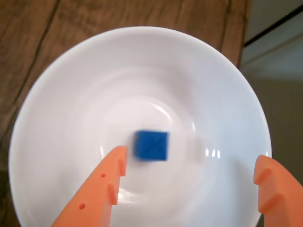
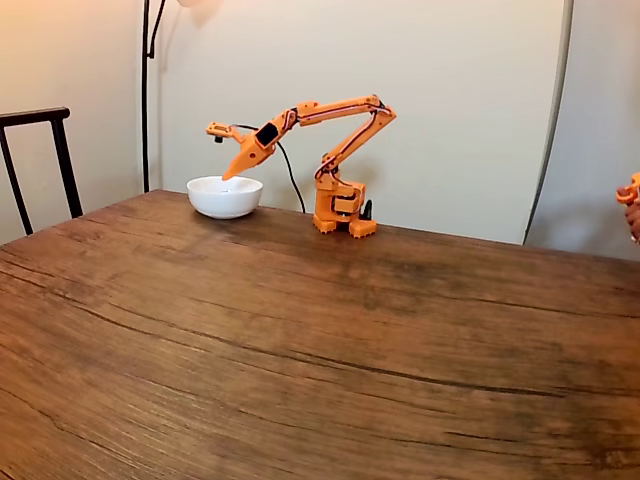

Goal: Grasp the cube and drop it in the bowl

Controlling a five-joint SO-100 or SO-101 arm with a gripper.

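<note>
**Cube in the bowl, claw spread wide above it**

From across the room, in the fixed view, a dark chair (image 2: 40, 160) stands at the far left behind the wooden table (image 2: 300, 350), and a thin black lamp pole (image 2: 145, 90) runs up the wall just right of it. Next along, near the table's back edge, sits the white bowl (image 2: 225, 196). The orange arm (image 2: 335, 125) reaches leftward from its base (image 2: 340, 208), which stands just to the right of the bowl, and the gripper (image 2: 229, 175) points down over the bowl's rim without touching it, as far as I can tell from here. A black cable hangs from the arm down to the right of the bowl. At the far right edge a bit of something orange (image 2: 631, 205) pokes into the picture; I can't tell what it is.

Looking down through the wrist view, the table's (image 1: 28, 42) grain shows on the left and along the top, and the bowl (image 1: 71, 94) takes up most of the picture. The left finger (image 1: 102, 189) rises from the bottom, its tip just beside the blue cube (image 1: 152, 145). The cube lies inside the bowl, near the middle of its floor, a little blurred. The right finger (image 1: 274, 189) stands well apart over the bowl's right rim. So the gripper (image 1: 191, 163) is released, jaws spread wide, gripping nothing.
</note>
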